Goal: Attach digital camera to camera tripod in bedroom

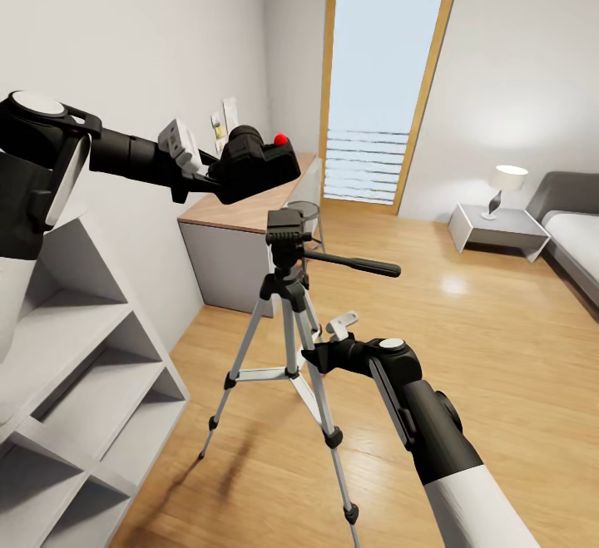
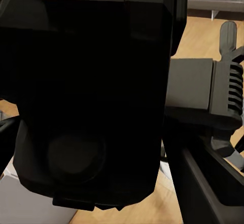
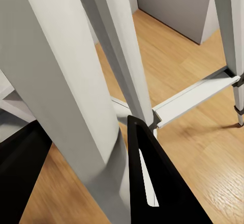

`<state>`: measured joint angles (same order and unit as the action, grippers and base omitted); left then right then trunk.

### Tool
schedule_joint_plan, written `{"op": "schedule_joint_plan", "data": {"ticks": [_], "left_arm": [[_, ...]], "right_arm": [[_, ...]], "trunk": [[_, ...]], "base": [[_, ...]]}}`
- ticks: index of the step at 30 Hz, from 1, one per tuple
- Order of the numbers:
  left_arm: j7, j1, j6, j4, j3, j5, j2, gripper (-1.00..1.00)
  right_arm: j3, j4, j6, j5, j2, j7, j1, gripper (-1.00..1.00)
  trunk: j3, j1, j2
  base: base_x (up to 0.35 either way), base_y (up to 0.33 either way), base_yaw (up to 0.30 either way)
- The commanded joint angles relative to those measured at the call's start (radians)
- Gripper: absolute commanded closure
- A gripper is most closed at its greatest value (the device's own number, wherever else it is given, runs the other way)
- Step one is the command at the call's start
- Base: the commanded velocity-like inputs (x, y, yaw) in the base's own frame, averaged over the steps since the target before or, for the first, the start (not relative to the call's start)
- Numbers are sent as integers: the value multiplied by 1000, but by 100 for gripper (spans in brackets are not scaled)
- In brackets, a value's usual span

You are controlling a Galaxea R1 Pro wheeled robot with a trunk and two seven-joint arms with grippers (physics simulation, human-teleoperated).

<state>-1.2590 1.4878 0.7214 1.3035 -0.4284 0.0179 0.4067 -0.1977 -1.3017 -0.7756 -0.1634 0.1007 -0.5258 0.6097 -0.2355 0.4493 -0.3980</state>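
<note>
My left gripper point(image 1: 226, 170) is shut on the digital camera point(image 1: 264, 167), a black box with a red button on top, and holds it in the air just above and left of the camera tripod's black head point(image 1: 285, 229). In the left wrist view the camera's body point(image 2: 91, 91) is close up, with the tripod head point(image 2: 203, 99) beyond it. The camera tripod point(image 1: 291, 340) stands on the wood floor, its pan handle point(image 1: 353, 265) pointing right. My right gripper point(image 1: 314, 355) is low at the legs. Its black fingers point(image 3: 152, 183) are closed around one silver-grey leg point(image 3: 66, 107).
A wood-topped desk point(image 1: 241, 207) stands against the left wall behind the tripod, and a grey cube shelf point(image 1: 75, 365) is at near left. Beyond are a tall window point(image 1: 387, 74), a nightstand with a lamp point(image 1: 499, 228) and a bed point(image 1: 578, 240). Open floor lies to the right.
</note>
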Motion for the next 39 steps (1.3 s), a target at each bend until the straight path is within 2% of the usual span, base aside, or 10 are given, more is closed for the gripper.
{"op": "schedule_joint_plan", "data": {"ticks": [1,16,21,26,29,33,34,39], "left_arm": [[-2,2,7,0,-1,1,1,100],[-3,3,7,-7,0,0,-3,100],[-5,5,7,-7,0,-15,-6,100],[-29,13,7,-5,0,-27,-27,100],[-50,19,7,-4,-1,-52,-53,100],[-79,30,7,-3,-1,-116,-91,100],[-98,33,7,-3,-1,-144,-107,100],[-152,50,7,-6,-1,-212,-142,100]], "right_arm": [[0,-1,0,-19,1,-8,1,100],[0,-2,1,-19,1,-8,1,100],[0,-2,1,-19,1,-8,1,100],[0,-2,1,-19,1,-8,1,100],[0,-2,1,-19,1,-8,1,100],[0,-2,1,-19,1,-7,1,100],[0,-2,1,-19,1,-7,1,100],[0,-2,1,-19,1,0,1,100]], "trunk": [[-2,1,-2],[-2,1,-2],[-2,1,-2],[-2,1,-2],[-2,1,-2],[-2,1,-2],[-2,1,-2],[-2,1,-2]], "base": [[0,0,0],[0,0,0],[0,0,0],[0,0,0],[0,0,0],[0,0,0],[0,0,0],[0,0,0]]}}
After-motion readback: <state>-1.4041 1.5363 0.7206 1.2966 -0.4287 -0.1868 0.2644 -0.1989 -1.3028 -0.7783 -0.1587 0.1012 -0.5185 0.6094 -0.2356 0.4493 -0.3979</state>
